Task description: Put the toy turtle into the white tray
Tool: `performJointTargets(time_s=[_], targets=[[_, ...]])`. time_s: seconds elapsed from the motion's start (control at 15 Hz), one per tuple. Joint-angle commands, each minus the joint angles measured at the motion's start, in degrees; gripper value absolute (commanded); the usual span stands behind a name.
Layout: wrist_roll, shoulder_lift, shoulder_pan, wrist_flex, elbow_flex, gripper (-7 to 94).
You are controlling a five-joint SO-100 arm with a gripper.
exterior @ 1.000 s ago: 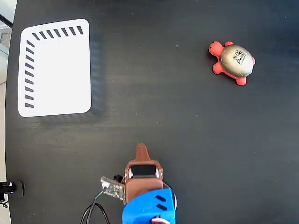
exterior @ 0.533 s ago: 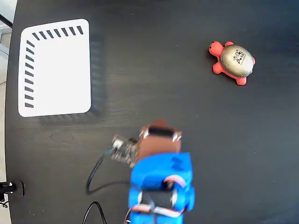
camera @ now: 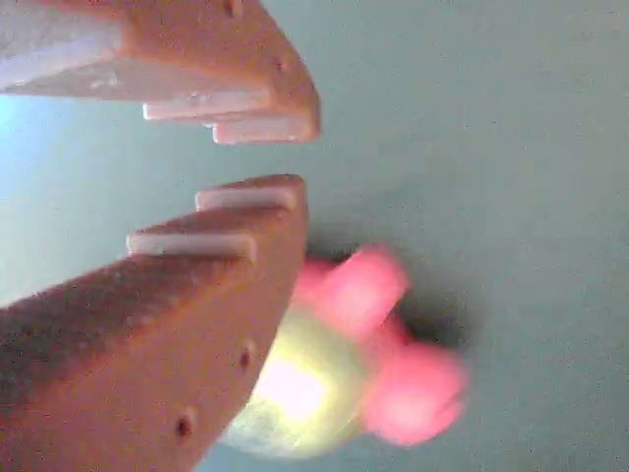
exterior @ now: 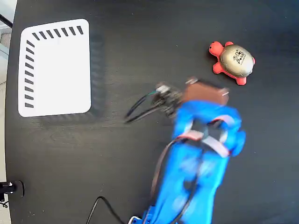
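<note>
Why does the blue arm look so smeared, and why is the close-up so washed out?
Fixed view: the blue arm is motion-blurred, while the toy turtle and white tray stay sharp. Wrist view: soft focus beyond the tool, the turtle pale and hazy, the tool fairly sharp.
</note>
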Motion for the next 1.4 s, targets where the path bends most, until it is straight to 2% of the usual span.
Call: performJointTargets(time_s=[0.0,0.33,0.67,0.87,1.0,1.13,1.33], targets=[[-1.58,-4.04,4.75,1.58,-12.48,0],[-2.46,-17.84,8.96,6.24,-30.67,0],[-2.11,-30.50,9.14,11.16,-44.38,2],[-1.32,-35.77,9.14,12.48,-49.48,31],[-0.70,-37.88,9.05,13.89,-52.03,36],[0.26,-39.46,8.96,14.68,-53.70,54],[1.67,-42.19,8.79,15.12,-54.93,59]])
